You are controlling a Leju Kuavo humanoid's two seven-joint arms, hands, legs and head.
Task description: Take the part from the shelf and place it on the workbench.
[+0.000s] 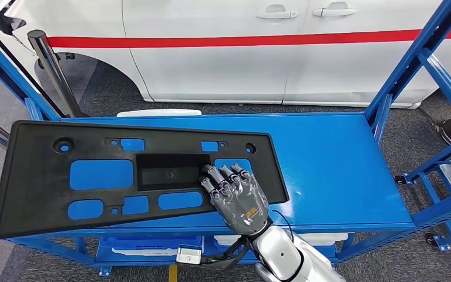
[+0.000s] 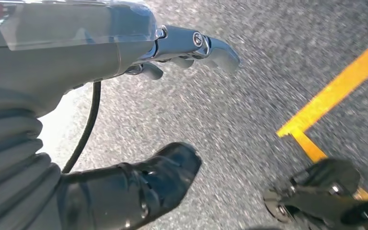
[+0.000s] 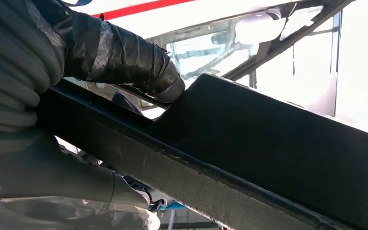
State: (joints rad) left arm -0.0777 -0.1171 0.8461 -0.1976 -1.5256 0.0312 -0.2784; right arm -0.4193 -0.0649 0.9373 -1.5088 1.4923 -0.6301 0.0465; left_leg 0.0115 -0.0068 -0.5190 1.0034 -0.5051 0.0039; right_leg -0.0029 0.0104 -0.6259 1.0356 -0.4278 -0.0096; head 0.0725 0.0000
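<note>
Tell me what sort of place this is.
Probably a car assembly or repair workshop: a white car stands behind a blue steel workbench, the right hand holds a large black plastic car part, and the floor has yellow line marking.

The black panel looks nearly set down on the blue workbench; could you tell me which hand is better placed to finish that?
Right. The right hand already grips the black panel over the workbench; the left hand hangs above the floor.

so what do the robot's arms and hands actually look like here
The right arm is a glossy white shell with a small dark dot, with thin black cables at the wrist. The right hand has dark grey fingers under clear plastic wrap and an orange patch on its back. At the left hand, a grey ribbed cover, a glossy black thumb, metallic silver fingers and a black cable show.
</note>
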